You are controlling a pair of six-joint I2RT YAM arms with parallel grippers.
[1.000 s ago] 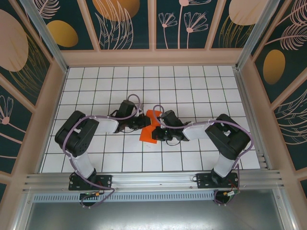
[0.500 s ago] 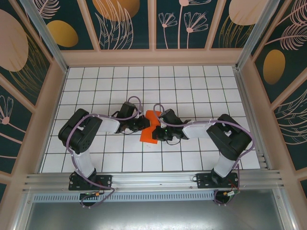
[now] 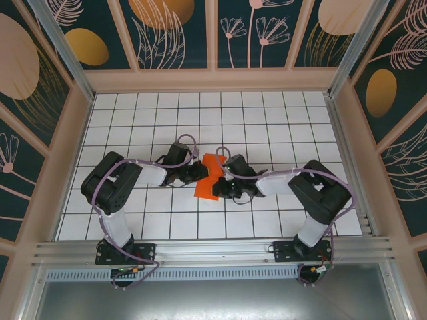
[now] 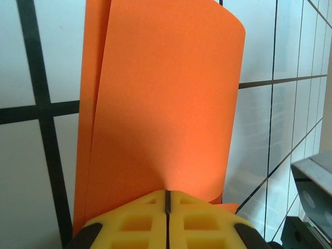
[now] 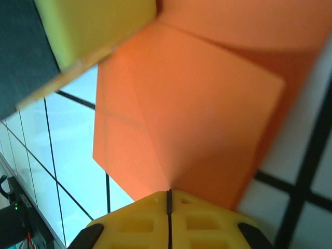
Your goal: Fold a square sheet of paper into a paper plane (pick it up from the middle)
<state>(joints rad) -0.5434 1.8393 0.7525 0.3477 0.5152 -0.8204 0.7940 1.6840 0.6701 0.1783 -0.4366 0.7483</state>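
The orange sheet of paper (image 3: 208, 179) is sitting right between the two grippers. It's partly folded, so it's looking more like an uneven wedge than a flat square. Its middle is lying between the two sets of fingertips, and its lower corner is sticking out below the left gripper's tip, toward the arm bases.

The left gripper (image 3: 200, 172) is reaching in from the left side of the paper and the right gripper (image 3: 222, 183) from the right, and the two are nearly meeting over it.

From the left wrist, the paper (image 4: 166, 104) is running straight away from the left gripper (image 4: 167, 196) in two layers. The top one is bowing up and the lower one is peeking out along its left edge. The yellow fingers (image 4: 135, 223) are pressing tight together with just a thin seam between them. The paper is coming right out of that seam, so it's pinching the edge.

It's the same from the right wrist. The paper (image 5: 197, 114) is fanning out from the right gripper (image 5: 168, 194), whose yellow fingers (image 5: 135, 228) are clamping together on it. A crease is running away from the pinch point. A blurry yellow block (image 5: 93, 26) is sitting just beyond the paper's far left corner, and I can't tell for sure what it is.

Under both grippers, the white tiled table (image 3: 133, 120) is spreading out, with floral wall panels (image 3: 173, 33) standing around it.
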